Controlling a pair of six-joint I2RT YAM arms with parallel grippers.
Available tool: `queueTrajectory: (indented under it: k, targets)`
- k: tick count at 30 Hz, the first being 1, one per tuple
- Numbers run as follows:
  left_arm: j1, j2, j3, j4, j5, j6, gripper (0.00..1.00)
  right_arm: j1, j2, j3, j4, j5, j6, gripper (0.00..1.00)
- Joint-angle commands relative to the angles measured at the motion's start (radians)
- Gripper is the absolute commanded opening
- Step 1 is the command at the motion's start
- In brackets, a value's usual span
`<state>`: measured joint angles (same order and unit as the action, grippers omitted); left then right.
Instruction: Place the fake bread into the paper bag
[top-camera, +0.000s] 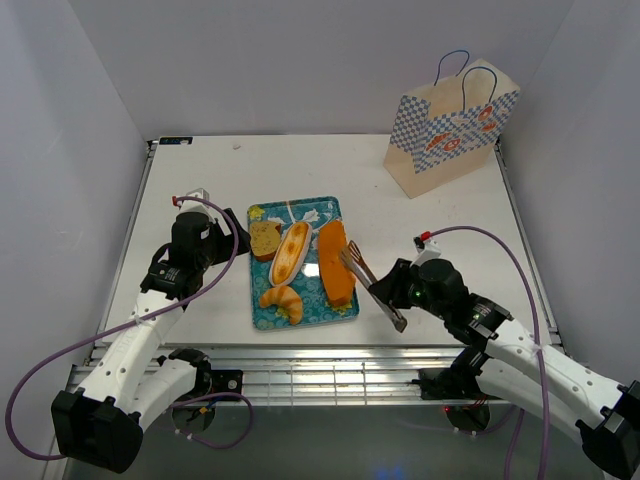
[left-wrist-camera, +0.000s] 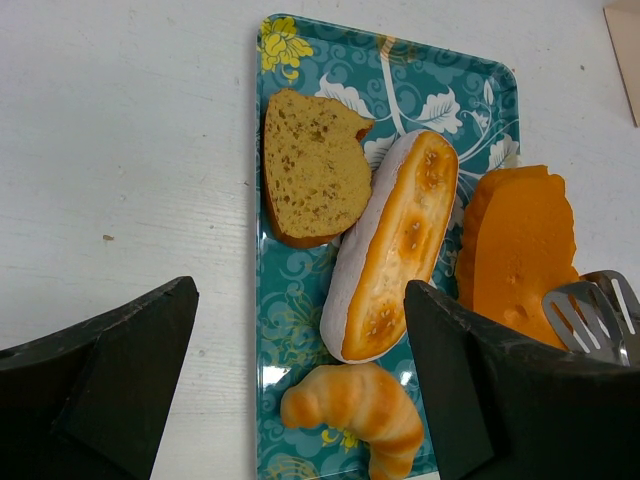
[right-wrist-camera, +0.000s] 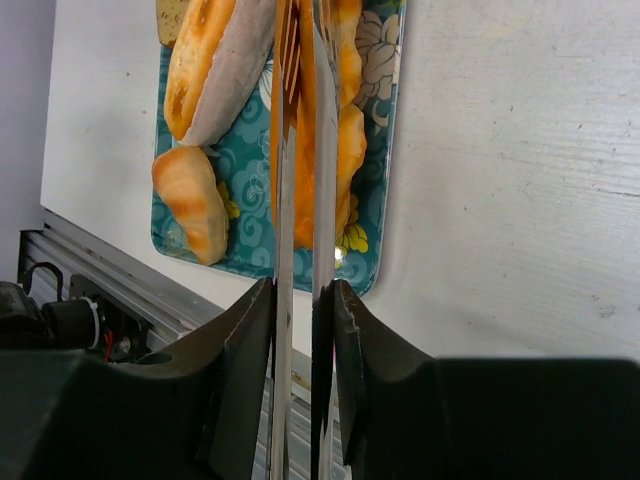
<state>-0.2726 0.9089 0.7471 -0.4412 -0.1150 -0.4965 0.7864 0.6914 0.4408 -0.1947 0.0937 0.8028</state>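
Top external view: the right claw (top-camera: 388, 294) squeezes the metal tongs (top-camera: 362, 272), with their tips at the orange bread (top-camera: 336, 268), likely to pinch it. All the fake bread (top-camera: 288, 250) lies on the blue tray (top-camera: 300, 207). The left claw (top-camera: 238, 238) hangs open nearby. The paper bag (top-camera: 450, 132) stands far back on the table (top-camera: 450, 230).

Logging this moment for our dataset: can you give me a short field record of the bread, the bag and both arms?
tray: blue patterned, mid-table, holds four breads
breads: toast slice, oval bun, croissant, orange loaf
paper bag: upright, far right, apart from tray
left gripper: jaws open, above tray's left edge
right gripper: jaws shut on metal tongs, tips at orange loaf
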Motion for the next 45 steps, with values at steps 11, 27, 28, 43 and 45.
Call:
queueTrajectory:
  k: [11,27,28,43,45]
  targets:
    - [-0.007,-0.012,0.005,-0.002,0.012,0.009,0.95,-0.001,0.129,0.372,-0.15,0.09,-0.338,0.23]
    - [-0.007,-0.01,0.005,-0.002,0.012,0.009,0.95,0.063,0.204,0.372,-0.173,0.112,-0.467,0.21]
    - [-0.007,-0.01,0.005,-0.001,0.011,0.009,0.95,0.069,0.214,0.374,-0.175,0.112,-0.47,0.21]
    - [-0.007,-0.015,0.005,-0.001,0.011,0.01,0.95,0.223,0.293,0.357,-0.088,-0.072,-0.485,0.42]
    - [-0.007,-0.016,0.005,-0.002,0.009,0.01,0.95,0.224,0.284,0.357,-0.077,-0.083,-0.482,0.44]
